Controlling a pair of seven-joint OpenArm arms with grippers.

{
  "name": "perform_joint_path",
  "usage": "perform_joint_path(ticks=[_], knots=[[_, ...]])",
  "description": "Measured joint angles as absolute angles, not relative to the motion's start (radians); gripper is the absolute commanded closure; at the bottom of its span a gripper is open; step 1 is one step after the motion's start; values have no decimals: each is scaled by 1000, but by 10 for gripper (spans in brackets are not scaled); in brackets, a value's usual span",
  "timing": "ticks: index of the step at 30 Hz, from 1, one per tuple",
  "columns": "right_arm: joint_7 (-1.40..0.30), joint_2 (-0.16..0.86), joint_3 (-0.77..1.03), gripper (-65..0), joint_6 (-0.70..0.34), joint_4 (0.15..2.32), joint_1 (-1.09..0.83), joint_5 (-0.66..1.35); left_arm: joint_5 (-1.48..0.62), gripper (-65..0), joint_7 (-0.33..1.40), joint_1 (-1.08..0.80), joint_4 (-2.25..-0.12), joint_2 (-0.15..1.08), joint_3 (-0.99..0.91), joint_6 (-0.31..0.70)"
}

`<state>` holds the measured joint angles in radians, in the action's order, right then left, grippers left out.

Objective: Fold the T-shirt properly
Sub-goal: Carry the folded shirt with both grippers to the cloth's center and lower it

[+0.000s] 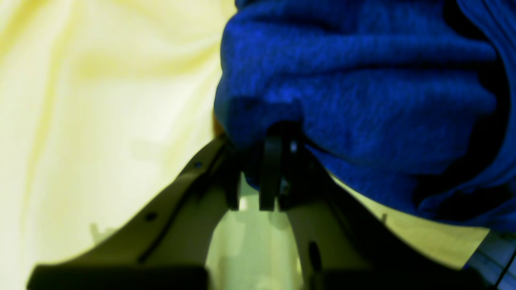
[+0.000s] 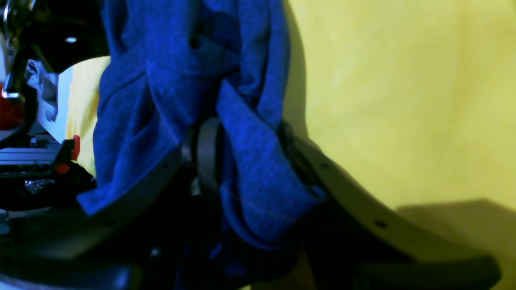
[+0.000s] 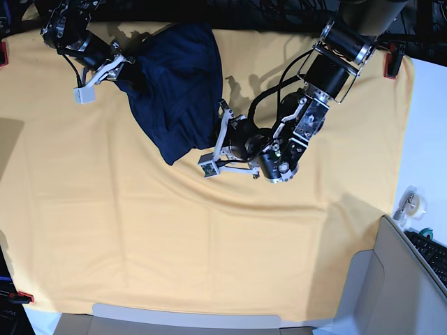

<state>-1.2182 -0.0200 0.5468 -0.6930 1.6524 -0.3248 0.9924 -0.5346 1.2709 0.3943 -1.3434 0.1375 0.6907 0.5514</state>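
With each pincer, left (image 1: 274, 161) and right (image 2: 242, 161), clamped on bunched T-shirt (image 3: 178, 84), the 2 holds should be drawn apart evenly until it lies flat on the yellow cloth (image 3: 140, 237).

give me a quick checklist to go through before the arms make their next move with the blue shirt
1. Left pincer clamped on the dark navy-blue knit T-shirt: ok, fabric is bunched between its jaws in the left wrist view.
2. Right pincer gripping the shirt: ok, a fold of cloth is wrapped between its jaws.
3. Shirt spread flat for folding: not ok, it hangs bunched and wrinkled between the two arms.
4. Which parts of the shirt are held, hem, sleeve or collar: cannot tell.
5. Big yellow cloth covering the table lying smooth: ok, only gentle ripples.
6. Arms apart from each other: ok, they hold opposite ends of the bundle.
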Motion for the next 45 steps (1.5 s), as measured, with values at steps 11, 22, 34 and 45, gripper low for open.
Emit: perform_joint_path(ticks=[11, 22, 34, 45], knots=[[-1241, -93, 543, -190, -692, 1690, -327, 965, -533, 0, 1255, 480, -1278, 121, 704, 551], [-1248, -120, 521, -190, -693, 1691, -316, 952, -318, 0, 1243, 550, -1235, 134, 719, 546], [-1265, -125, 498, -193, -649, 1686, -273, 944, -119, 0, 1219, 523, -1254, 101, 790, 535], [-1264, -111, 498, -195, -437, 1737, -261, 925, -116, -146, 1229, 449, -1395, 109, 471, 546]])
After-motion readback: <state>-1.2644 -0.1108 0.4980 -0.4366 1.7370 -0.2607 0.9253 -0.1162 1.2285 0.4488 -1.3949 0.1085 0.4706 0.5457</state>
